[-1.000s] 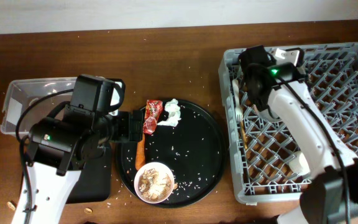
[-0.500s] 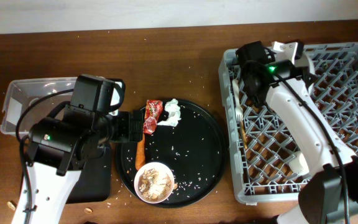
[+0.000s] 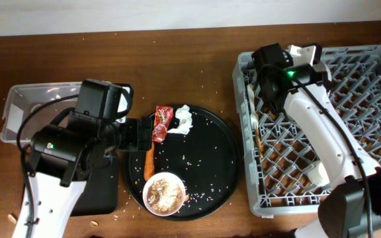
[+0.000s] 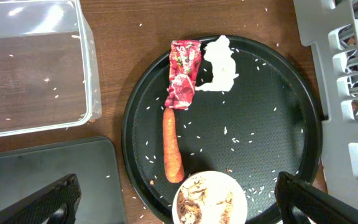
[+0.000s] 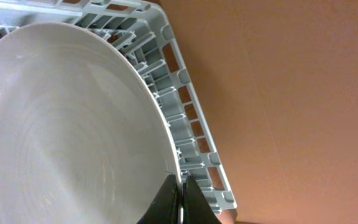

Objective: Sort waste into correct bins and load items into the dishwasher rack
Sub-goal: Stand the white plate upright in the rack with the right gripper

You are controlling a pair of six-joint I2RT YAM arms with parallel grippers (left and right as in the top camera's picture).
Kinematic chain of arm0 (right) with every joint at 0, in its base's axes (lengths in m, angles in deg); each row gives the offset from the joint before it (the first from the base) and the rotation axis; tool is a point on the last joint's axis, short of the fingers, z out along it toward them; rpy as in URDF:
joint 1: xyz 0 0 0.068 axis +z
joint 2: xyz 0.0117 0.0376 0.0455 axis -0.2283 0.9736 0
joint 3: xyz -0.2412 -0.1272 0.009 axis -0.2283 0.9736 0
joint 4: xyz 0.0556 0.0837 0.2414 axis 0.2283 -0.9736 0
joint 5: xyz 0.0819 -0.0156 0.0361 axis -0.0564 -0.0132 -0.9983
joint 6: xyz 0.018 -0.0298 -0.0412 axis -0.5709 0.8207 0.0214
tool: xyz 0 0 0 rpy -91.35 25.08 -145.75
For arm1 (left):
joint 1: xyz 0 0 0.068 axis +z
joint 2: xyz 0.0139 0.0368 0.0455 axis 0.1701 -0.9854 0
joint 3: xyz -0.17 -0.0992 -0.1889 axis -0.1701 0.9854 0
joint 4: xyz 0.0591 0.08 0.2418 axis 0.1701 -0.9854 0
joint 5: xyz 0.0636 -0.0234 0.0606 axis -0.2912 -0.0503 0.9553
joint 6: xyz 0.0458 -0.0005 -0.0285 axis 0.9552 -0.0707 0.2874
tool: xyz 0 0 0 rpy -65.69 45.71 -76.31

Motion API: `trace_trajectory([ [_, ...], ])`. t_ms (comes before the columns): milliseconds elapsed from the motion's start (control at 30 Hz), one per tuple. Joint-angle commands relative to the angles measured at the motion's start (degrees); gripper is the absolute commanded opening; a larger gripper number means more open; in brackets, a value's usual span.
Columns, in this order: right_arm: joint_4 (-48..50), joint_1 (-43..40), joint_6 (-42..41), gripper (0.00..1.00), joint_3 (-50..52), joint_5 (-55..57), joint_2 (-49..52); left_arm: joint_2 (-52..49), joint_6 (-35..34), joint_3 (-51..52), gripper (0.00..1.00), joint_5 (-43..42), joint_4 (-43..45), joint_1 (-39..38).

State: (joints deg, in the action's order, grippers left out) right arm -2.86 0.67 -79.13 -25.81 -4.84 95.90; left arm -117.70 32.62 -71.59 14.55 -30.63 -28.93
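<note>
My right gripper (image 5: 180,196) is shut on the rim of the pale round plate (image 5: 73,124) and holds it on edge over the far left corner of the grey dishwasher rack (image 3: 369,132). My left gripper (image 4: 178,202) is open wide above the round black tray (image 4: 260,137). Just under it is a white bowl (image 4: 209,198) holding brownish food scraps. A carrot stick (image 4: 173,146), a red wrapper (image 4: 184,73) and a white tissue (image 4: 221,63) also lie on that tray. A clear tub (image 4: 91,74) and a black rectangular tray (image 4: 48,168) sit to its left.
A white fork (image 3: 251,99) and wooden chopsticks (image 3: 259,142) lie along the rack's left side. A white item (image 3: 319,173) sits lower in the rack, partly under my right arm. Rice grains are scattered over the round tray and the brown table.
My right gripper has moved the plate a little toward the far edge of the rack. The left arm has not moved.
</note>
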Motion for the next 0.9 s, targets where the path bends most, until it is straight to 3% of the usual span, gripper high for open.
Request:
trace_trajectory([
  [0, 0.0, 1.2, 0.0, 0.08, -1.2, -0.6, 0.3, 0.1, -0.5, -0.8, 0.99, 0.6, 0.0, 0.2],
  [167, 4.5, 2.4, 5.5, 0.2, -1.2, -0.6, 0.4, 0.1, -0.5, -0.8, 0.99, 0.6, 0.0, 0.2],
  [367, 6.4, 3.1, 7.8, 0.24, -2.0, -3.8, -2.0, 0.1, -0.5, -0.8, 0.99, 0.6, 0.0, 0.2],
  [433, 6.3, 3.1, 7.9, 0.26, -3.6, -10.1, -5.4, 0.1, -0.5, -0.8, 0.99, 0.6, 0.0, 0.2],
  [533, 3.5, 3.1, 7.8, 0.27, -5.2, -35.9, -12.4, 0.1, -0.5, -0.8, 0.99, 0.6, 0.0, 0.2],
  [600, -2.5, 3.2, 6.8, 0.07, -5.2, -49.9, -13.3, 0.1, -0.5, -0.8, 0.99, 0.6, 0.0, 0.2],
  [633, -5.0, 3.4, 5.1, 0.04, -4.9, -53.7, -13.0, 0.1, -0.5, -0.8, 0.99, 0.6, 0.0, 0.2],
  [733, -8.8, 5.8, 1.3, 0.04, -0.6, -63.5, -11.3, 0.1, -0.5, -0.8, 0.99, 0.6, 0.0, 0.2],
  [867, -5.0, 7.5, -3.2, 0.04, 8.2, -62.8, -9.0, 0.1, -0.5, -0.8, 0.99, 0.6, 0.0, 0.2],
])
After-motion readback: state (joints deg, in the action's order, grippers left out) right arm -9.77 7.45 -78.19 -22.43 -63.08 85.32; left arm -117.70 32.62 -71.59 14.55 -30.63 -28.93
